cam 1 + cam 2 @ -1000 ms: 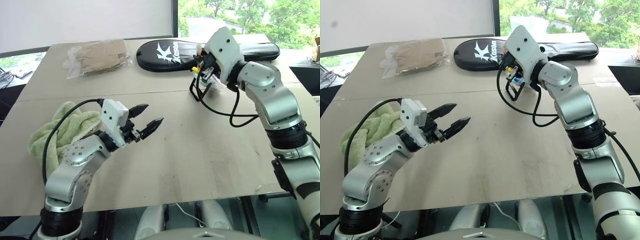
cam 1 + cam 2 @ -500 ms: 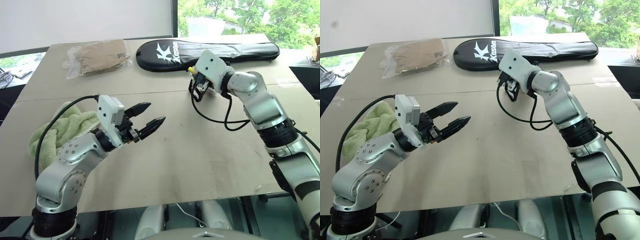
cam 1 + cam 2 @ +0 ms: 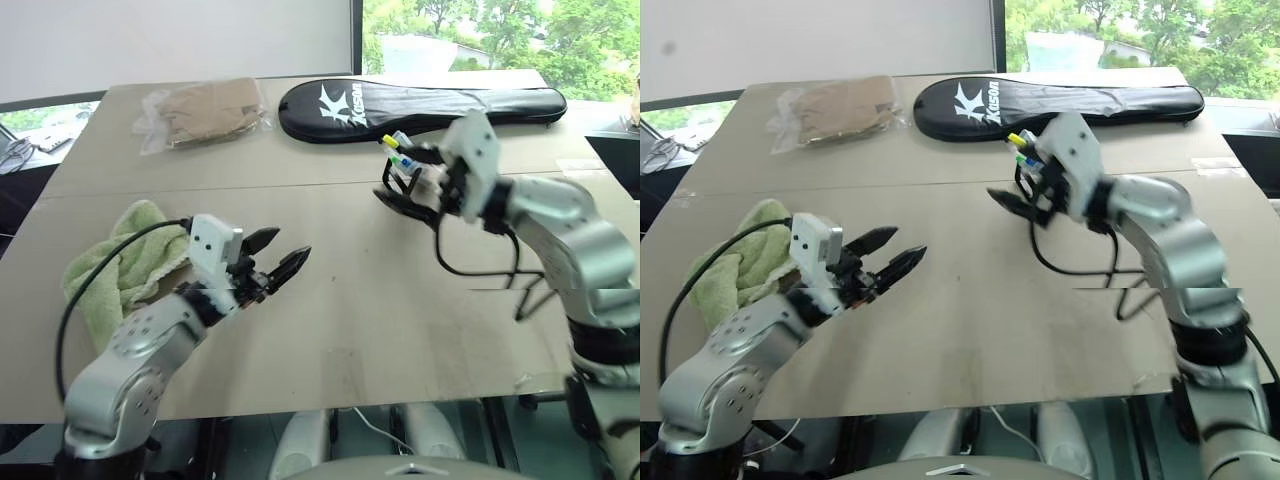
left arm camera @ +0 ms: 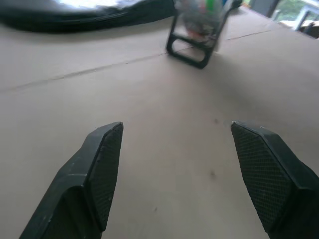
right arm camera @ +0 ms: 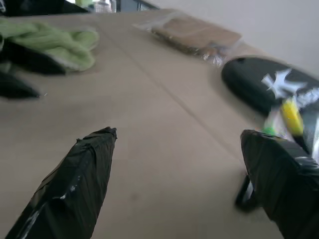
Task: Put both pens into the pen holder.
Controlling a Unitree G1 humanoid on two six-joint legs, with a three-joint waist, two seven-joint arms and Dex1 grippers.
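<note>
The pen holder stands on the table right of centre in the head views, a small white box on a black angled frame, with yellow- and green-tipped markers poking out of its top; whether the orange and blue pens are inside it cannot be made out. The right gripper hangs just beside the holder, partly in front of it, its two black fingers spread wide apart with nothing between them; in the right wrist view the holder shows as a blur by one finger. Behind the holder, along the upper edge of the table, lies a long black racket case. In the upper left of the frame sits a clear bag of brown material. The left gripper hovers over bare table in the lower left, well apart from the holder, its fingers open and empty. A crumpled green towel lies beside that arm at the left edge.
</note>
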